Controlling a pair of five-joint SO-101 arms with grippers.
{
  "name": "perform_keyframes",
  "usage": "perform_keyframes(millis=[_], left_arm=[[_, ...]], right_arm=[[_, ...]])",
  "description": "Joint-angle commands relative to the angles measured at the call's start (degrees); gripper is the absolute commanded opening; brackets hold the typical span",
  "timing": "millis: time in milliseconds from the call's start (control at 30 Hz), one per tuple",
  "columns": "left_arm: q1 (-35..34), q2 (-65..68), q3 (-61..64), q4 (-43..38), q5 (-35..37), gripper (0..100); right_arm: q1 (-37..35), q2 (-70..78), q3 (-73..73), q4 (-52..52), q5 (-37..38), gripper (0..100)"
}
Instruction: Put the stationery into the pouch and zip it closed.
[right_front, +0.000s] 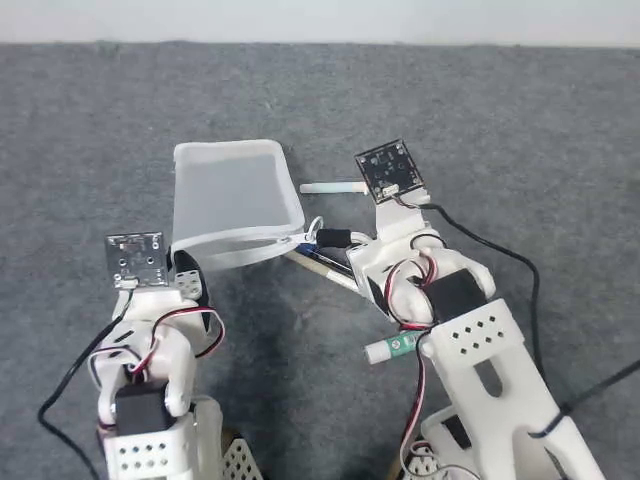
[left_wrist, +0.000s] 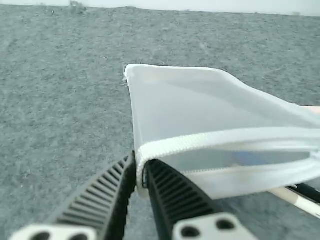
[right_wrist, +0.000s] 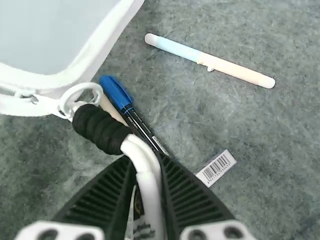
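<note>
A translucent white pouch (right_front: 228, 198) lies on the grey mat, its zip edge towards the arms. My left gripper (right_front: 186, 264) is shut on the pouch's near left corner (left_wrist: 141, 156), and the mouth (left_wrist: 250, 159) gapes slightly. My right gripper (right_wrist: 146, 161) is shut on a white cord strap with a black wrap (right_wrist: 104, 131), which is joined to the ring (right_wrist: 75, 99) at the pouch's right corner. A blue-capped pen (right_wrist: 118, 95) lies on the mat under it. A pastel blue-and-peach pen (right_wrist: 210, 61) lies farther off, right of the pouch (right_wrist: 50, 35).
A white marker with a green band (right_front: 394, 347) lies beside the right arm's base. A barcode sticker (right_wrist: 216, 167) lies on the mat near the right gripper. Grey mat stretches open to the far left and far right of the pouch.
</note>
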Motion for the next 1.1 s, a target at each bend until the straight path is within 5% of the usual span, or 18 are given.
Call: perform_keyframes(millis=[0, 267, 1067], left_arm=[[-0.79, -0.88, -2.33, -1.23, -0.35, 1], [-0.79, -0.62, -1.98, -0.7, 5.54, 22], [-0.35, -0.53, 1.54, -4.48, 2.11, 21]], right_arm=[[-1.36, -3.3, -1.76, 0.75, 1.49, 0.6], [-4.18, -6.46, -2.46, 3.12, 5.1, 0.6], [-8.31, -36.79, -1.85, 16.75, 5.27, 0.6]])
